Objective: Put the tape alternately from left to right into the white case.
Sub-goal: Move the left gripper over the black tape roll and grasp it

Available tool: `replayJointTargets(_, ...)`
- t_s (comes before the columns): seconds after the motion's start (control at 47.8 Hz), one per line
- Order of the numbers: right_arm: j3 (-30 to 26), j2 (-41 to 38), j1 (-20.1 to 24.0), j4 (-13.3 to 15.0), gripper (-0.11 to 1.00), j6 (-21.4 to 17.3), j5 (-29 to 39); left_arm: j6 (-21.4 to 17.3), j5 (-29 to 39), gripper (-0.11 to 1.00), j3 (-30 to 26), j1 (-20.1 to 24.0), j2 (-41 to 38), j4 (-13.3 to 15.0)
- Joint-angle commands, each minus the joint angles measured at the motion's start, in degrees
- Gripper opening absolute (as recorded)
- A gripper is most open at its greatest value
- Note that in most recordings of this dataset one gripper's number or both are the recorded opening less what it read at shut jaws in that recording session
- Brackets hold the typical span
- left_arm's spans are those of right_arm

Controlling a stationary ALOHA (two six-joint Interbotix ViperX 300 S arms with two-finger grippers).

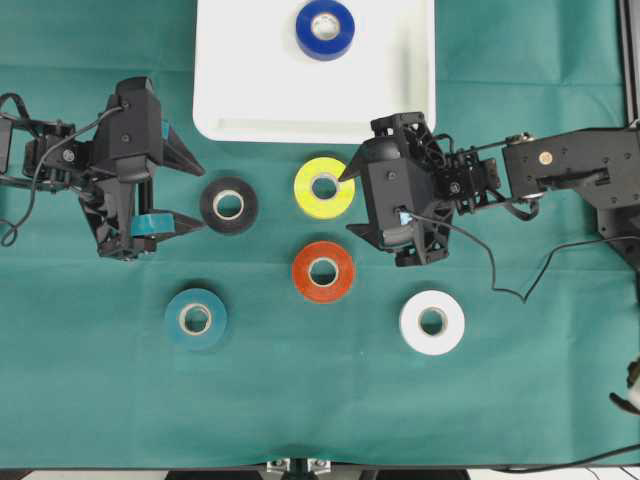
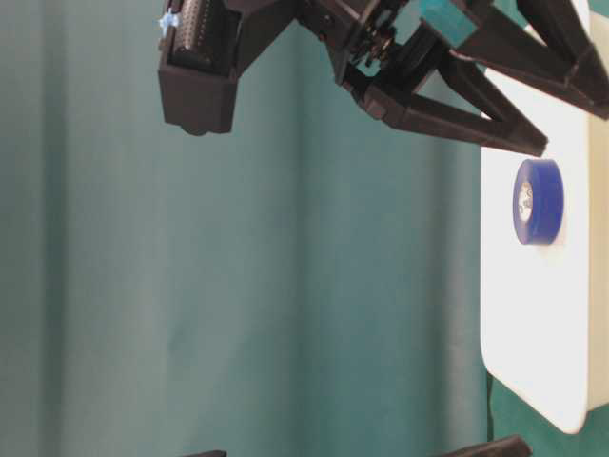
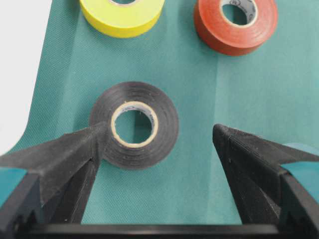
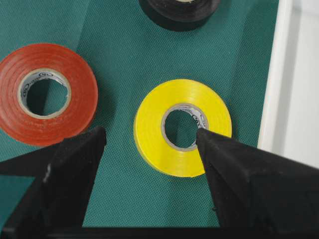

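We hover right claw (image 4: 149, 144) released over yellow tape roll (image 4: 182, 127); left claw (image 3: 159, 144) released; off-centre tip may nudge roll aside.

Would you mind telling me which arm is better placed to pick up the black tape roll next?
Left. Its open gripper sits right beside the black tape roll, which lies near its fingers in the wrist view. The right gripper is open by the yellow roll.

Tiny print inside red roll (image 3: 235, 22) core, yellow roll (image 4: 183, 127) core: illegible.
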State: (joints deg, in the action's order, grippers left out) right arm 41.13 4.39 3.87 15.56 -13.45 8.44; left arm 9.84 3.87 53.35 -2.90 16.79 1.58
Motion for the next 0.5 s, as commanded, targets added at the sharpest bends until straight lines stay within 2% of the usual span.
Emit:
replayJointTargets(0.0, -0.6, 1.3, 0.2, -0.1, 0.81, -0.1, -0.3, 0.3, -0.4, 0.57, 0.3, 0.0, 0.4, 0.1)
replayJointTargets(0.23, -0.3, 1.4, 0.2, -0.1, 0.81, -0.1, -0.4, 1.1, -0.4, 0.57, -0.1, -0.7, -1.3, 0.1)
replayJointTargets(0.482, 0.0, 1.3, 0.2, -0.1, 0.81, -0.1, -0.6, 3.7, -0.7, 0.57, -2.4, -2.4, -8.0, 0.1)
